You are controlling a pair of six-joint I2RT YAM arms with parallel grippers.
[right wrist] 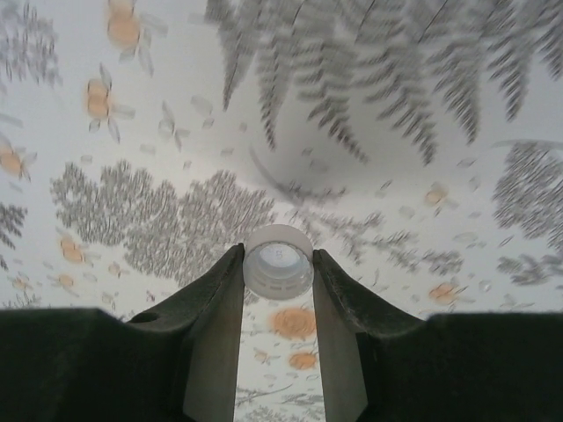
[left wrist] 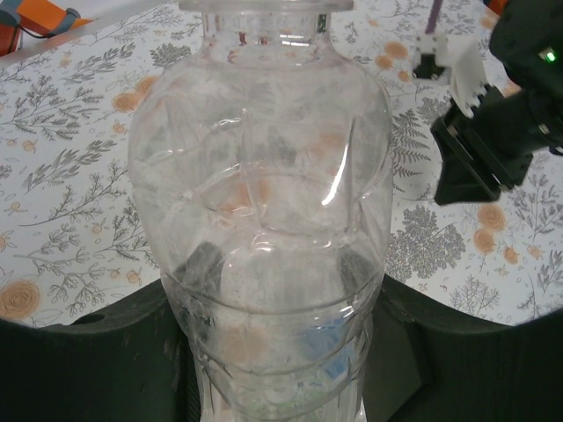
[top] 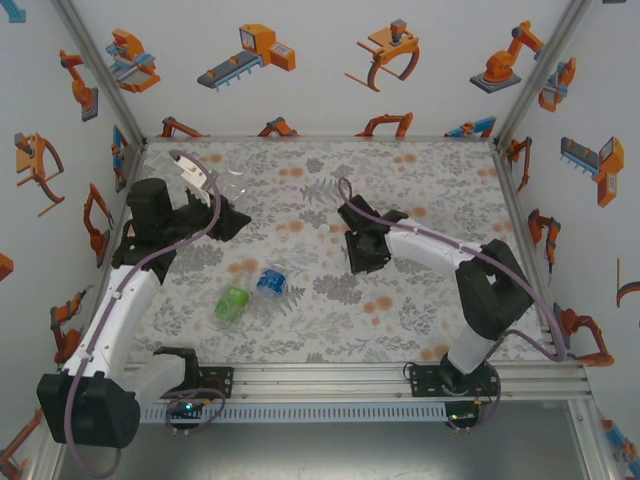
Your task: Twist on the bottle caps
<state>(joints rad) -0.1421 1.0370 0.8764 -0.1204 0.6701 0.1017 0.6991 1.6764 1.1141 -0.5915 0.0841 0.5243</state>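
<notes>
1. Nearest the arm bases, two small bottles lie on their sides on the flowered worktop (top: 330, 330). The green-label bottle (top: 232, 304) is the closer of the two. The blue-label bottle (top: 271, 281) lies just beside it, a little farther back and to the right. They are too small in the overhead view to tell what is in them or whether their necks are capped.

2. Farther in and on the right, the right claw (top: 362, 252) hangs low over the worktop. In its wrist view the right claw (right wrist: 278, 268) is nearly closed, with both fingers (right wrist: 215, 308) pressed against the sides of a whitish cap (right wrist: 278, 260). The cap is pinched at the fingertips and held clear of the patterned surface, one round face towards the camera. I cannot tell whether that face is the open side or the top.

3. Farthest back, on the left, the left claw (top: 222, 212) holds a third, clear bottle (left wrist: 264, 158). In its wrist view the left claw (left wrist: 277, 281) is closed round the lower body of this bottle, the dark fingers showing through the plastic. The neck points up and its mouth is uncapped. The walls are see-through, with the worktop print visible through them. The right claw (left wrist: 479, 154) stands beyond it to the right, well apart from the neck.
</notes>
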